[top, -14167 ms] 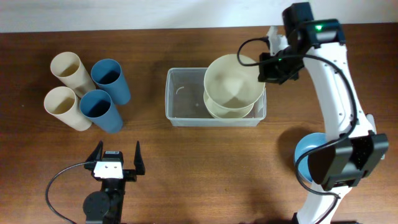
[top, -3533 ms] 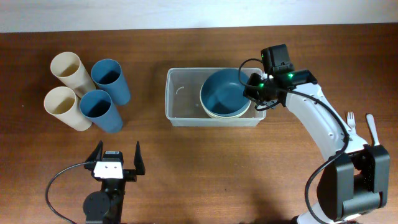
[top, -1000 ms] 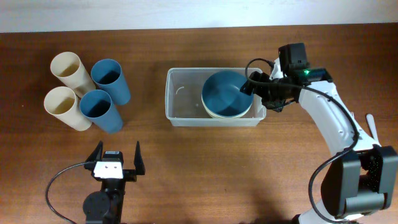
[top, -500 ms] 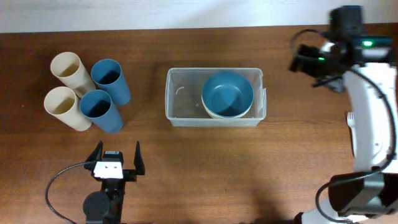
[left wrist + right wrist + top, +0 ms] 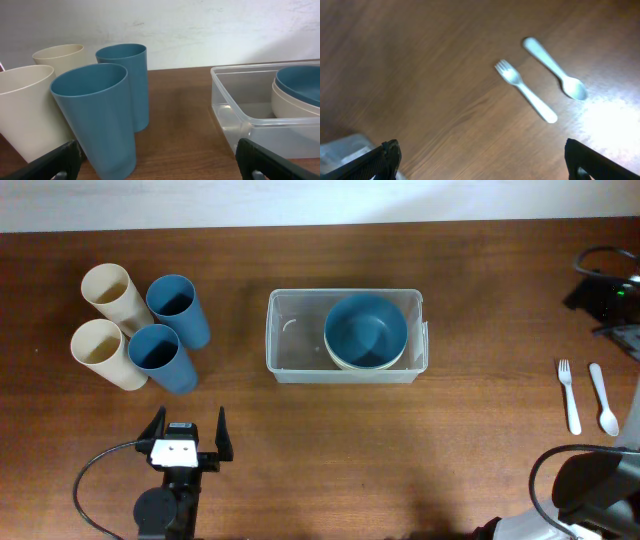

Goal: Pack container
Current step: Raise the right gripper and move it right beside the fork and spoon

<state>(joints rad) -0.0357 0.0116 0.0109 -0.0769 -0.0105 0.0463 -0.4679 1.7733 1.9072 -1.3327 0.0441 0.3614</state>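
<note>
Holding a blue round bowl (image 5: 366, 326) stacked on a cream bowl (image 5: 352, 364), the clear rectangular plastic container (image 5: 291, 332) sits toward the far edge of the brown wooden desk (image 5: 330, 445); left gripper (image 5: 188, 425) and right gripper (image 5: 487, 157) both gape, empty.

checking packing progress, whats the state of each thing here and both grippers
container: no lid, bowls in its right half
blue bowl: upright, nested in the cream bowl
cream bowl: upright, under the blue bowl
blue cups: upright, empty, outside the container
cream cups: upright, empty, outside the container
fork: lying flat, outside the container
spoon: flat beside the fork, not touching
left gripper: open, empty
right gripper: open, empty
</note>
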